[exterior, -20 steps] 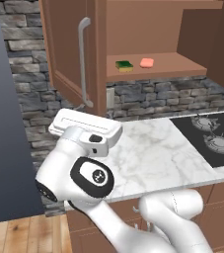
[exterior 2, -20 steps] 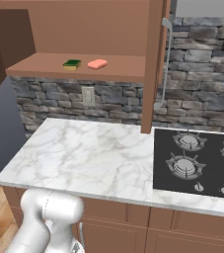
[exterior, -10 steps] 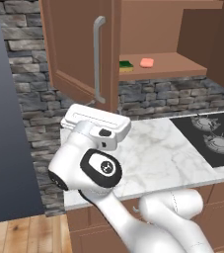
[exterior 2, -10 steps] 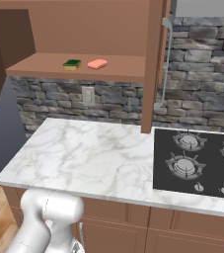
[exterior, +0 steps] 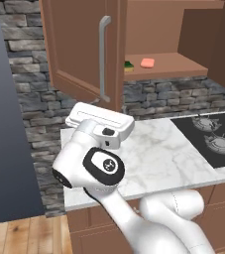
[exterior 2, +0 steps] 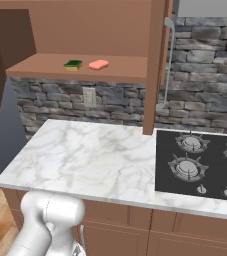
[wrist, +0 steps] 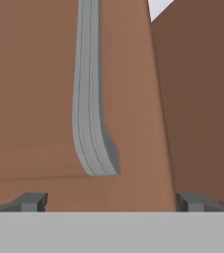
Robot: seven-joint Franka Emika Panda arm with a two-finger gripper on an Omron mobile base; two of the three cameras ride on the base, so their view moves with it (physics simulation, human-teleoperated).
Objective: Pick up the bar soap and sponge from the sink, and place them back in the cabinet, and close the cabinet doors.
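Note:
The green and yellow sponge point(exterior: 129, 65) point(exterior 2: 73, 64) and the pink bar soap point(exterior: 147, 63) point(exterior 2: 99, 64) lie side by side on the shelf point(exterior 2: 45, 67) of the brown wall cabinet. The left cabinet door point(exterior: 77, 49) stands partly swung in, and its silver handle point(exterior: 103, 54) point(wrist: 89, 123) is close ahead of my hand. My gripper point(wrist: 114, 202) is open, fingertips point(wrist: 32, 201) wide apart facing the door panel, with nothing between them. The right door point(exterior 2: 155, 65) stands open, seen edge-on. The sink is out of view.
A marble counter point(exterior 2: 85, 160) runs under the cabinet, with a black gas hob point(exterior 2: 200, 160) at its right. A stone wall with an outlet point(exterior 2: 89, 97) backs it. My white arm point(exterior: 99, 168) rises at the counter's left end.
The left door has swung further toward the cabinet opening, its handle shifting right in the left base view. My hand has risen and followed it.

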